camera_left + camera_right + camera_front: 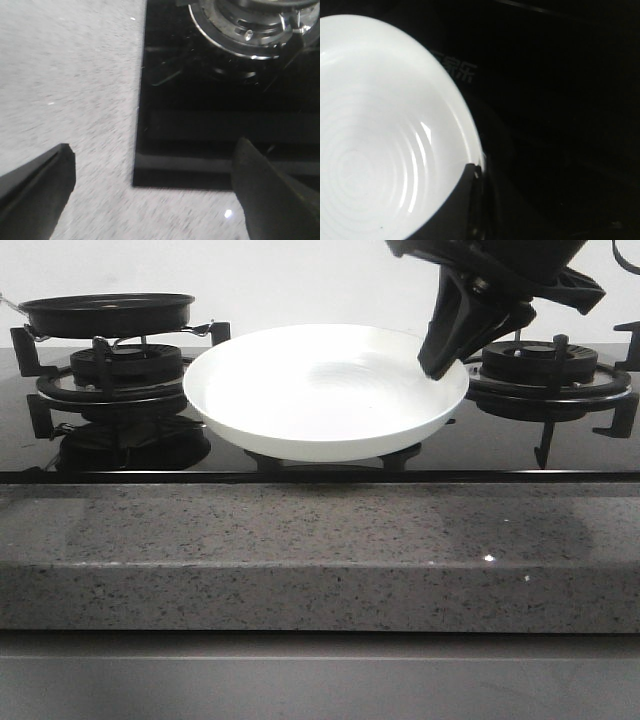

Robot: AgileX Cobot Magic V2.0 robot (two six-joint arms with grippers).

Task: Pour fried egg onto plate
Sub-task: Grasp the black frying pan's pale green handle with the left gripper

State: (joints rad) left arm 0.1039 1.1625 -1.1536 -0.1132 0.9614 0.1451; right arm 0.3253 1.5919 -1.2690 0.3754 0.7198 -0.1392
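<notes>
We see the white plate (325,390) held tilted above the middle of the black glass hob (240,445), between the two gas burners. Our right pincer (440,365) reaches down from above to the plate's right rim; in the right wrist view one dark finger (465,200) lies just inside the rim, over the plate's ringed inner surface (380,150). This pincer grips the rim.

On the left burner (125,365) rests a black frying pan (108,312), well apart from the plate. The fried egg cannot be seen from this low angle; the plate itself shows only bare white glaze.

Our left pincer (150,200) appears only in its own wrist view, fingers spread wide and holding nothing. It hangs over the corner where the speckled grey stone worktop (65,90) meets the hob's edge, with a burner ring (245,30) beyond.

The right burner (550,365) stands bare behind the right arm.
</notes>
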